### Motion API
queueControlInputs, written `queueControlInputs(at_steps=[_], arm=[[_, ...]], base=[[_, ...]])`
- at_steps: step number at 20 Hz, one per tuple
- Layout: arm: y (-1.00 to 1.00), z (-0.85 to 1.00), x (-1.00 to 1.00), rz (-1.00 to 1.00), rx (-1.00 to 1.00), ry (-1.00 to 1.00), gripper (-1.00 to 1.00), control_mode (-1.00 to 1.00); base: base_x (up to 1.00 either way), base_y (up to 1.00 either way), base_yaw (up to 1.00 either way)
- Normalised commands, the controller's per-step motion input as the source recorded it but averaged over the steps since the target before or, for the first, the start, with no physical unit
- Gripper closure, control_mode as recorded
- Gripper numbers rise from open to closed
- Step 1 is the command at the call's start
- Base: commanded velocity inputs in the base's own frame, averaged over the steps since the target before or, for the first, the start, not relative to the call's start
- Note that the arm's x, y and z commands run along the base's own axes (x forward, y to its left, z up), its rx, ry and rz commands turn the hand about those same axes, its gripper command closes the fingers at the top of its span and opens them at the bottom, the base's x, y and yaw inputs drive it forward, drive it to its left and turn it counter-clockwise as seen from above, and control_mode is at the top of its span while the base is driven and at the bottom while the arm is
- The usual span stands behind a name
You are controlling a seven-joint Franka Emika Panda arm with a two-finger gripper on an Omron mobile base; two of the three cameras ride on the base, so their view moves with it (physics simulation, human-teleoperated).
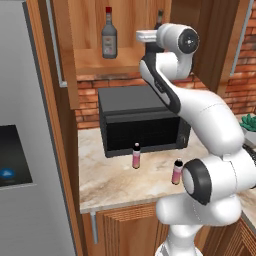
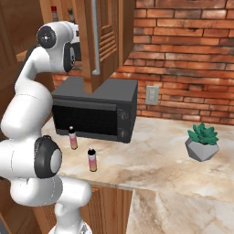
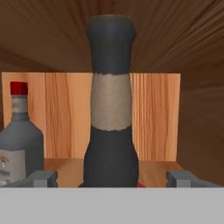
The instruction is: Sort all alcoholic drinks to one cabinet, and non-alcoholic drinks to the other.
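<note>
My gripper (image 3: 111, 179) is open inside the narrow light-wood cabinet (image 1: 95, 61) above the microwave. The dark thin-necked liquor bottle (image 3: 110, 144) stands upright on the shelf between the spread fingertips (image 3: 42, 178), touching neither. Its neck top (image 1: 159, 17) pokes up behind my wrist in the left base view. The clear-grey liquor bottle (image 1: 109, 38) with the red cap stands on the same shelf, to the left (image 3: 19, 140). Two small pink bottles with black caps (image 1: 136, 155) (image 1: 177, 171) stand on the counter in front of the microwave. The other cabinet is out of view.
A black microwave (image 1: 140, 122) sits on the marble counter (image 2: 155, 155) under the cabinet. The cabinet's doors (image 2: 107, 39) hang open with long silver handles (image 2: 95, 39). A potted succulent (image 2: 202, 142) stands at the right. A grey fridge (image 1: 25, 150) flanks the left.
</note>
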Motion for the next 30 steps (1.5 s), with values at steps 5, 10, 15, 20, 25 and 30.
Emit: queueControlInputs(at_steps=[5,10,15,20,25,30], arm=[[0.01,0.0,0.19,0.0,0.0,-0.01,-1.0,-1.0],[0.0,0.02,-0.19,0.0,0.0,-0.01,-1.0,-1.0],[0.05,0.0,-0.02,0.0,0.0,-0.03,-1.0,-1.0],[0.0,0.01,-0.89,0.0,0.01,-0.01,-1.0,-1.0],[0.0,0.02,-1.0,0.0,0.07,-0.03,-1.0,-1.0],[0.0,0.0,-1.0,0.0,0.03,0.01,-1.0,-1.0]], base=[[0.0,0.0,0.0],[0.0,0.0,0.0],[0.0,0.0,0.0],[0.0,0.0,0.0],[0.0,0.0,0.0],[0.0,0.0,0.0]])
